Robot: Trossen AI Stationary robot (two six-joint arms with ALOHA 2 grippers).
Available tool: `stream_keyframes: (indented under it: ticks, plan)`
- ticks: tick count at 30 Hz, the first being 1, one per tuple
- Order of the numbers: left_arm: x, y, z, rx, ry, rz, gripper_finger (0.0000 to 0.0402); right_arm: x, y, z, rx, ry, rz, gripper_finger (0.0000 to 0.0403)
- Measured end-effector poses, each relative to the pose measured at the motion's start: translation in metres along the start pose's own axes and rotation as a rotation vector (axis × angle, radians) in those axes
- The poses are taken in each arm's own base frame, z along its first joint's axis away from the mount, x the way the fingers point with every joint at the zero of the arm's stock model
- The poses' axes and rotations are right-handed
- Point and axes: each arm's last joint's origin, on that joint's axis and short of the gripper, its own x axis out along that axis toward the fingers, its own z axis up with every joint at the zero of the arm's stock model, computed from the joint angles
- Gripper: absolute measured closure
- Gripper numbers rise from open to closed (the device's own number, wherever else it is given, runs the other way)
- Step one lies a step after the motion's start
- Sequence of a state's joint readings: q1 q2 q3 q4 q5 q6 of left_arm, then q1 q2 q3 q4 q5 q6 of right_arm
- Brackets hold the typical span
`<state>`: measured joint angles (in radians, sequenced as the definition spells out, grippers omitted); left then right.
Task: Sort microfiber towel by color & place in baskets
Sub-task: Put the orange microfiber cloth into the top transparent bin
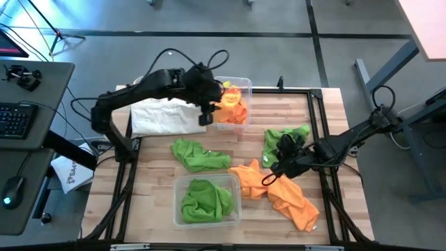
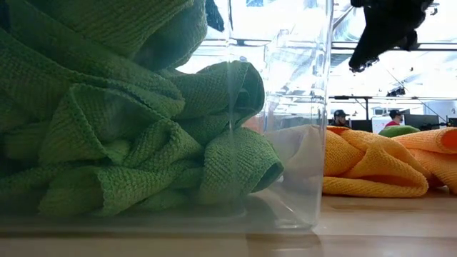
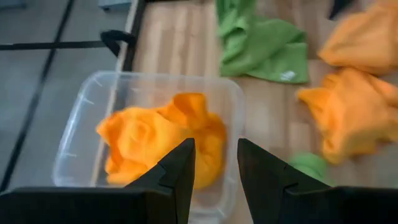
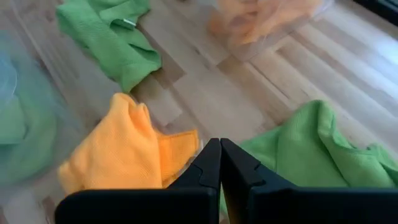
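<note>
Surface (image 1: 279, 115): a wooden slab framed in black rails, carrying bins, cloths and a white canvas bag (image 1: 162, 117) at its far left corner.
Left arm: reaches from the left edge to the far bin — its left gripper (image 3: 214, 163) hangs high above the orange cloth there, fingers parted and grasping nothing.
Right arm: comes in from the right edge; the right gripper (image 4: 219, 163) sits low over the surface between an orange towel and a green one, fingers clenched together with nothing between them.
Far basket (image 1: 242, 82): clear plastic, at the far edge beside the white bag, holding a crumpled orange towel (image 3: 155, 134).
Near basket (image 1: 182, 183): clear plastic at the front edge, filled with a bunched green towel (image 1: 206, 200) — in the low view it presses against the clear wall.
Loose green towels: one (image 1: 198, 154) just behind the near basket, one (image 1: 282, 139) to the right beneath the right arm.
Loose orange towels: one (image 1: 249, 178) touching the near basket's right side, another (image 1: 296, 202) towards the front right corner.
</note>
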<state>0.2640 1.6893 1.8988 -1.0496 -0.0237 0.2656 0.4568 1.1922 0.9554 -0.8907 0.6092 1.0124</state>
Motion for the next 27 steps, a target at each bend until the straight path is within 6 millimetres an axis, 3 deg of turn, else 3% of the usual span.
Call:
stream_keyframes:
  ticks: [8, 19, 27]
  plan:
    - [-0.014, -0.019, -0.039, -0.133, 0.013, -0.060, 0.0291, 0.006, -0.014, -0.015, -0.019, 0.048, -0.006, 0.0403]
    - [-0.031, -0.056, -0.096, -0.314, -0.044, -0.050, 0.0291, 0.012, -0.032, -0.011, -0.048, 0.115, -0.112, 0.0403]
    - [-0.044, -0.071, -0.111, -0.452, -0.090, -0.050, 0.0291, 0.007, -0.043, -0.017, -0.274, 0.297, -0.092, 0.0403]
